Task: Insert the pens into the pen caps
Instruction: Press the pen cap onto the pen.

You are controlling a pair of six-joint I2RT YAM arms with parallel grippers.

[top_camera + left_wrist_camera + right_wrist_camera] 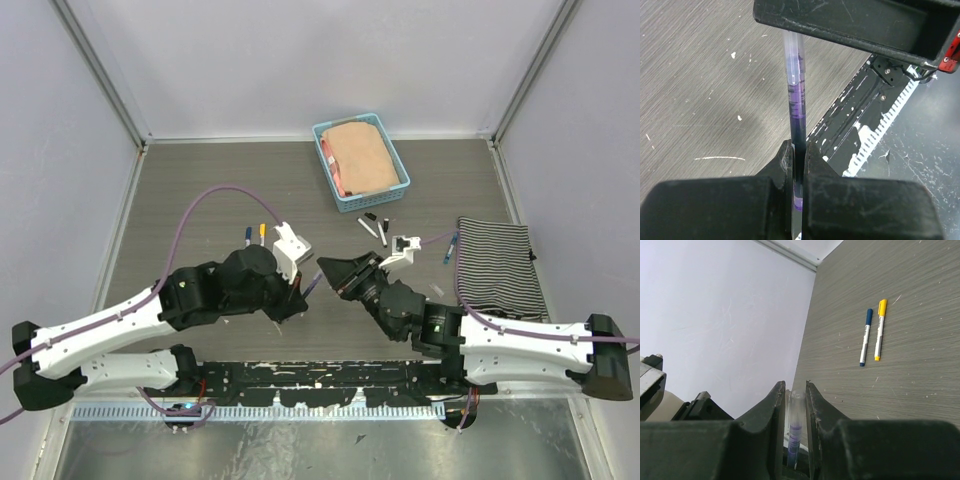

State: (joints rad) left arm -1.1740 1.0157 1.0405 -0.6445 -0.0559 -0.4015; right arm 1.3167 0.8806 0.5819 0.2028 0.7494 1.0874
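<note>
Purple pen (795, 100) bridged between both arms
Left gripper (796, 152) clenched on its purple end; right gripper (795, 390) clenched on its clear end.

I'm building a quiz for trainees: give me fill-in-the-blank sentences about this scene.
1. The left gripper is shut on a pen with ___ ink.
2. Beside the blue-capped pen lies a second pen whose cap is ___.
3. The basket is coloured ___.
Missing words: purple; yellow; blue.
</note>
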